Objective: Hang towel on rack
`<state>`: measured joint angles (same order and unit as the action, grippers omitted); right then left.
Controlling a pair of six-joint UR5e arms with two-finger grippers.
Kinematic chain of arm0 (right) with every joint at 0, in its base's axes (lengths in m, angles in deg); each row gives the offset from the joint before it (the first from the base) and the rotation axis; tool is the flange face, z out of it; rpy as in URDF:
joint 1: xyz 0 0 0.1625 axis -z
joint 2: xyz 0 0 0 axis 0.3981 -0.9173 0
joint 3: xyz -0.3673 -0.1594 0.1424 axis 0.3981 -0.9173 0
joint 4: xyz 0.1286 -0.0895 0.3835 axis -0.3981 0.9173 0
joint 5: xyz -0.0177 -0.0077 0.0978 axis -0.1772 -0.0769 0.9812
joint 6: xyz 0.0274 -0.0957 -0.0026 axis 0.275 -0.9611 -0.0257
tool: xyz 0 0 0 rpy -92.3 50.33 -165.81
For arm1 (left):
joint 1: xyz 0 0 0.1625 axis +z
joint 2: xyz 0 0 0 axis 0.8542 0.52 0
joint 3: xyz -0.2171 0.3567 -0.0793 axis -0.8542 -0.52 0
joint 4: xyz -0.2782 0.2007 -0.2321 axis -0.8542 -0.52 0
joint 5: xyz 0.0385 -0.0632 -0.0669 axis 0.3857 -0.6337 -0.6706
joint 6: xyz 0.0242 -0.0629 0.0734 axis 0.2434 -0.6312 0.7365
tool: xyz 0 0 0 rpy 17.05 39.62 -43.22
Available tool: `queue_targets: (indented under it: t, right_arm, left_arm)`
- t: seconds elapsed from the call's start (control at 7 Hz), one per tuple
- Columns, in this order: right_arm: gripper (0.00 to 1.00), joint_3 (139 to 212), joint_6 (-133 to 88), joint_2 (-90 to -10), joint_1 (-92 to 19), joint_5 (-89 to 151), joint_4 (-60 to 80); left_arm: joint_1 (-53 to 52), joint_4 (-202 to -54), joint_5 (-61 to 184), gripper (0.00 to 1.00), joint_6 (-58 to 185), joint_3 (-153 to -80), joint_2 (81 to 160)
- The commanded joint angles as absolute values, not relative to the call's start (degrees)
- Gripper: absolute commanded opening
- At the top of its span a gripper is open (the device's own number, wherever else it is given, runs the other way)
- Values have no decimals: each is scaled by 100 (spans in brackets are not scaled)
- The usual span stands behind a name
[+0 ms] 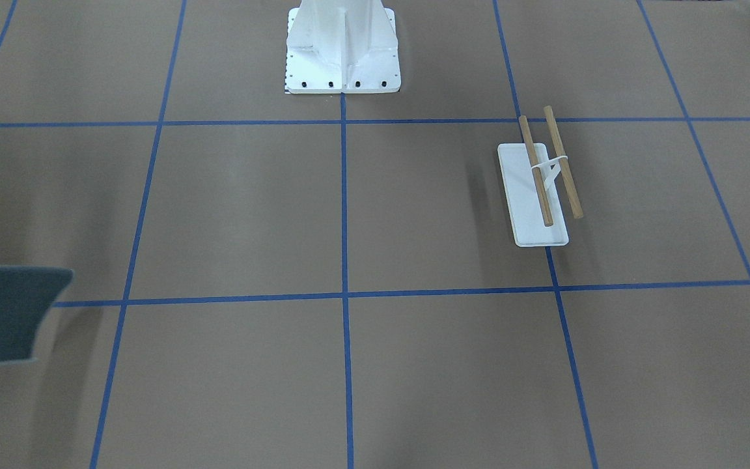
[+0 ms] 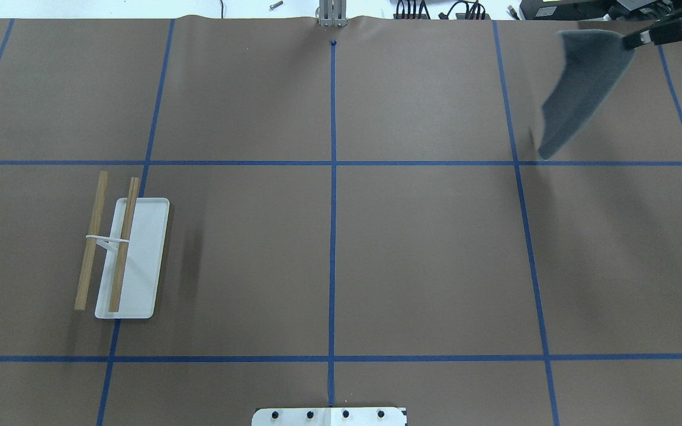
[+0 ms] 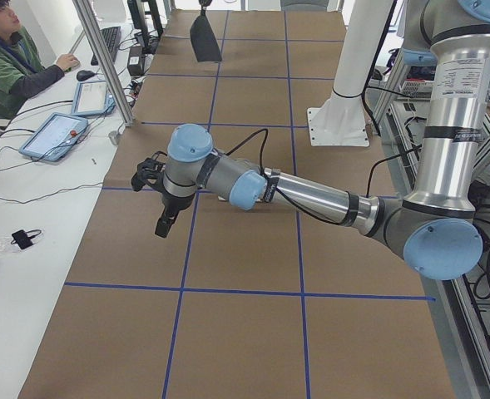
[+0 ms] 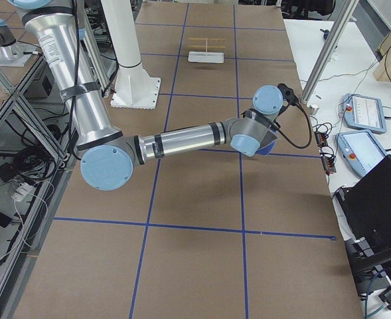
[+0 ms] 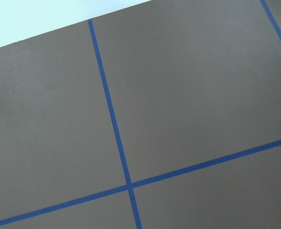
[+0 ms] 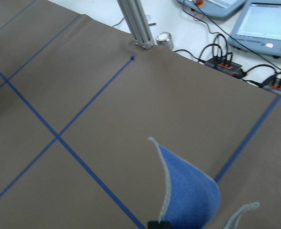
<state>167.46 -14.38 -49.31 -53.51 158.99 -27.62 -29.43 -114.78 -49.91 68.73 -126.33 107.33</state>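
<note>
Evidently the right gripper (image 2: 634, 40) was clamped on a corner of the towel (image 2: 584, 83), upper right of the overhead view, presumably so the cloth hung open for draping. The rack (image 2: 119, 254) stood well apart, lower left. The left gripper (image 3: 163, 223) showed only from the side; its state could not be told.

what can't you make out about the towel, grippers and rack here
towel: cut off by the front-facing view's left edge and the right wrist view's bottom edge.
right gripper: holds the towel's corner, mostly past the overhead view's top right edge.
left gripper: shows only in the exterior left view; open or shut unclear.
rack: too small in the exterior right view for detail.
</note>
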Motion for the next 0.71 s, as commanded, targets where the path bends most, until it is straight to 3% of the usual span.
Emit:
queue_targets:
  t: [0.0,0.29,0.57]
  right_arm:
    - [0,17559,-10,-4706,-4592,15060,-2755]
    - [0,17948,1098,-4487,-3732,13674,-2737]
    - [0,18115,1987,-4092,-3071,12625,-2275]
  left_arm:
    - [-2642,-11723,-5610,100,6008,-12626,11172]
    - [-1959,-13919,-5596,100,5954,-12512,10981]
    - [-923,-14106,-5499,99,5997,-12371,11679]
